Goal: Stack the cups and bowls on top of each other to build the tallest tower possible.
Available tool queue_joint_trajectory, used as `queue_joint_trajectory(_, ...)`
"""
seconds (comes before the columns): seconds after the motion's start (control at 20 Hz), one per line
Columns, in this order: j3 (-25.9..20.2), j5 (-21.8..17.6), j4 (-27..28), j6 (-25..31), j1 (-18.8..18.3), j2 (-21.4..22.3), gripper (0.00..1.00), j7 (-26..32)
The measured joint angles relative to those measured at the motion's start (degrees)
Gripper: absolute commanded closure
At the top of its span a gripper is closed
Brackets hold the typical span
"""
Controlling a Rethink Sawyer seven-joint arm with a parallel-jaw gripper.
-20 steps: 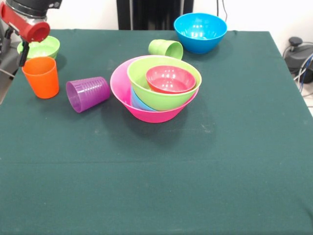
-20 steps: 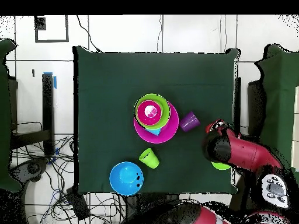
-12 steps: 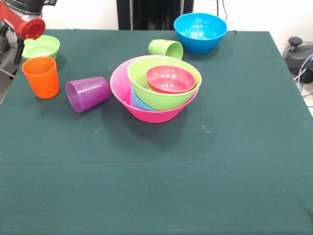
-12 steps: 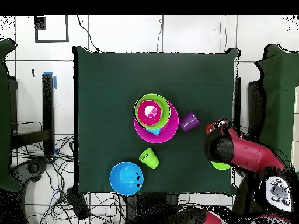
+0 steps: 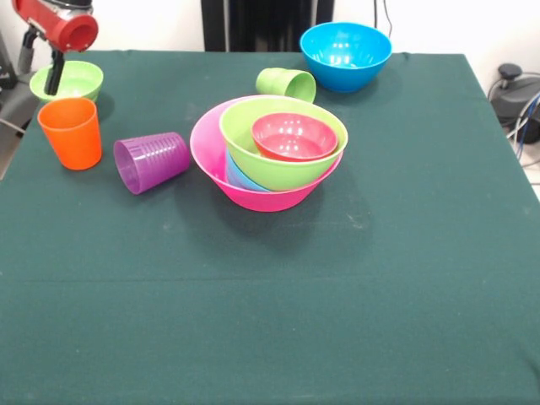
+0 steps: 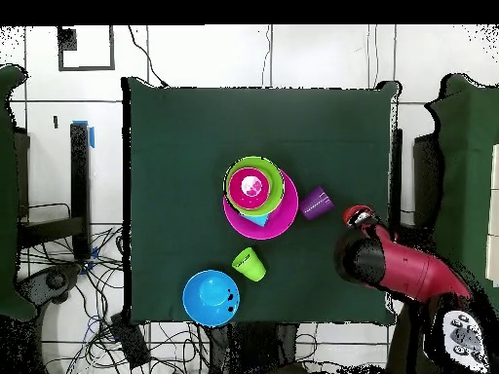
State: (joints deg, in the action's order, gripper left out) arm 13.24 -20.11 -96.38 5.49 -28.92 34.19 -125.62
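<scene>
My gripper (image 5: 54, 74) hangs at the far corner of the green-clothed desk (image 5: 337, 278), over the small light green plastic bowl (image 5: 72, 82) and just behind the upright orange plastic cup (image 5: 71, 132). Two dark fingers show below my red wrist in the front view, so I can tell that the gripper is spread. From overhead my red and black arm (image 6: 390, 268) covers that corner entirely, hiding both the orange cup and the small green bowl.

The tower (image 5: 270, 152) sits near the middle of the desk: a very large glossy pink bowl (image 5: 207, 152) as base, a medium green bowl (image 5: 278, 164) tilted inside it, a small red bowl (image 5: 294, 137) nested on top, and a sliver of light blue plastic (image 5: 238, 175) (bowl or cup, I cannot tell) wedged beneath the green one.

The ribbed purple cup (image 5: 152, 160) lies on its side between the orange cup and the tower. The light green cup (image 5: 287, 83) lies tipped behind the tower, near the medium blue bowl (image 5: 345, 55), which stands upright at the desk's far edge
</scene>
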Motion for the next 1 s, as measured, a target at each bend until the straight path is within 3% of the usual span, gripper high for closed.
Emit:
queue_joint_trajectory(0.5,-1.1,0.0,-3.0,0.0,-2.4,1.5,0.00,0.0)
queue_joint_trajectory(1.0,-1.1,0.0,-3.1,-1.5,-2.6,-0.5,0.00,0.0)
